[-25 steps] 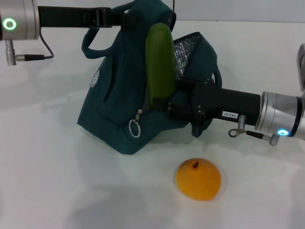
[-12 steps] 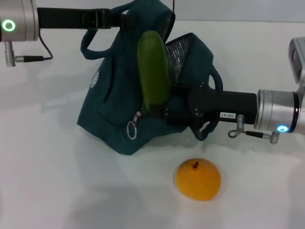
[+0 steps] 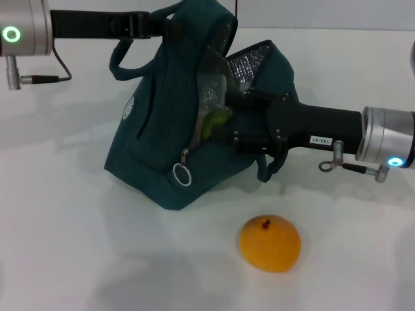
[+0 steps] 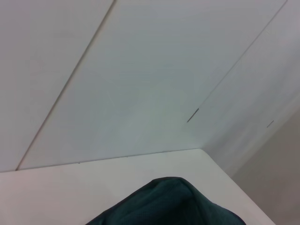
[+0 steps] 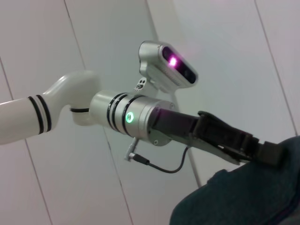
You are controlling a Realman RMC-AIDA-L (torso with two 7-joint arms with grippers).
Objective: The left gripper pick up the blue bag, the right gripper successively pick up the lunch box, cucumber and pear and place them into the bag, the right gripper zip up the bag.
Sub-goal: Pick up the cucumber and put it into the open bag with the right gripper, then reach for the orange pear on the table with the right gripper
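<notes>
My left gripper [image 3: 170,26] is shut on the top of the blue bag [image 3: 152,155] and holds it upright on the white table; the bag's dark fabric [image 4: 173,201] also fills the bottom of the left wrist view. The bag's mouth gapes, showing its silver lining [image 3: 249,65]. My right gripper [image 3: 228,128] is at that mouth, with the cucumber [image 3: 214,122] just beside it. Only a short green part of the cucumber shows, the rest being down inside the bag. The pear [image 3: 270,243], orange-yellow, lies on the table in front of the bag. The lunch box is hidden.
A zip pull with a metal ring [image 3: 182,173] hangs on the bag's front. The right wrist view shows my left arm [image 5: 136,117] reaching to the bag's top [image 5: 243,197] against a white wall. White table surrounds the pear.
The cucumber stood upright above the bag's mouth; now it has gone down into the bag. My right arm shifted slightly to the right. Left arm and pear are unmoved.
</notes>
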